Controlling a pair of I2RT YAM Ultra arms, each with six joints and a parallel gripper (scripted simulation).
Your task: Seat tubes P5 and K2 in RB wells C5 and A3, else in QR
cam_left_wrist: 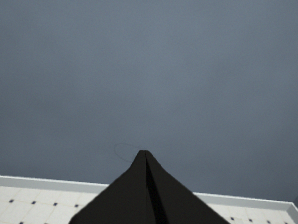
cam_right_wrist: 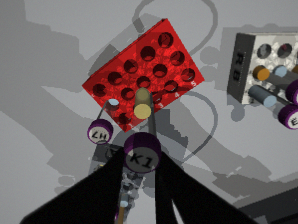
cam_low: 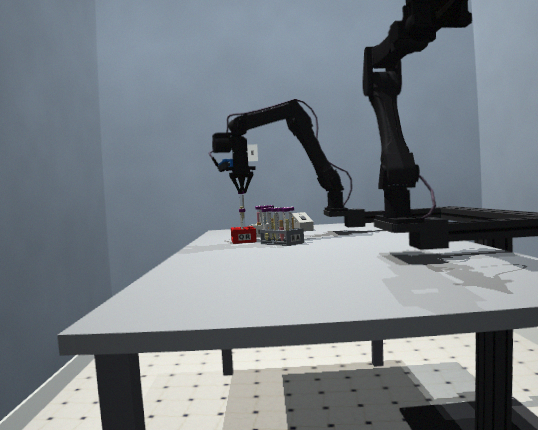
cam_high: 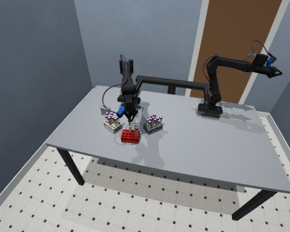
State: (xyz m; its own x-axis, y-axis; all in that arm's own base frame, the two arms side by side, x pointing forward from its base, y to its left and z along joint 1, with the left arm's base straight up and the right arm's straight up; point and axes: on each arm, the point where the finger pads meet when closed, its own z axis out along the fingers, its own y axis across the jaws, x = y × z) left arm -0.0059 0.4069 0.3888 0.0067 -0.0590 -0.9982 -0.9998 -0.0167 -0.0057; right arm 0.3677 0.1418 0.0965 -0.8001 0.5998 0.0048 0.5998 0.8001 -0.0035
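Note:
My right gripper (cam_high: pixel 130 120) (cam_low: pixel 241 192) (cam_right_wrist: pixel 140 157) is shut on the purple-capped tube K1 (cam_low: pixel 242 202) (cam_right_wrist: pixel 142 151). The tube hangs roughly upright above the red rack QR (cam_high: pixel 130 141) (cam_low: pixel 234 235) (cam_right_wrist: pixel 164 26). Tube H7 (cam_high: pixel 136 129) (cam_right_wrist: pixel 100 131) stands in QR near its column 1 end. The grey rack RA (cam_high: pixel 153 131) (cam_low: pixel 286 242) holds several purple-capped tubes; the white rack RB (cam_high: pixel 111 128) (cam_right_wrist: pixel 241 70) holds several more. The labels P5 and K2 are not readable. My left gripper (cam_high: pixel 281 73) (cam_left_wrist: pixel 143 158) is shut and empty, far from the racks.
The light box (cam_high: pixel 104 109) (cam_low: pixel 303 220) stands behind RB, towards the right arm's base. RA and RB stand on either side of QR, with tall tubes sticking up. A dark frame (cam_high: pixel 174 81) runs along the table's back edge between the arm bases.

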